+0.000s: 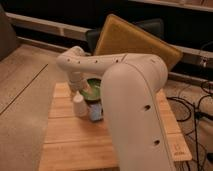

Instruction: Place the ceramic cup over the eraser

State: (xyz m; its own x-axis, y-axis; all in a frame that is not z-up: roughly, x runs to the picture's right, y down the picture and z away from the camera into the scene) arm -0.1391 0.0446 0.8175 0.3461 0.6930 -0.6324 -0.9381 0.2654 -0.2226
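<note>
Far left, bare floor, then you have the wooden table [60, 145]. Over its far-left part your gripper [76, 88] hangs from the wrist, pointing down, directly above the ceramic cup [79, 106]. The cup stands on the wood, narrow end up as far as I can judge. Whether it touches the gripper or sits just under it, can't say. Spread or pinched on the cup: cannot tell from here. Just beside the cup on the right lies a flat blue block [96, 113]; behind both sits the green bowl [93, 90]. Further right the big white arm [132, 105] blocks the table. The eraser shows nowhere; likely behind that arm, only a guess.

Step in hand, by my reading: taking hold of the cup, no carry yet. Next you need a firm hold and a lift clear of bowl and block, then a move right and a mouth-down lowering once the eraser shows
</note>
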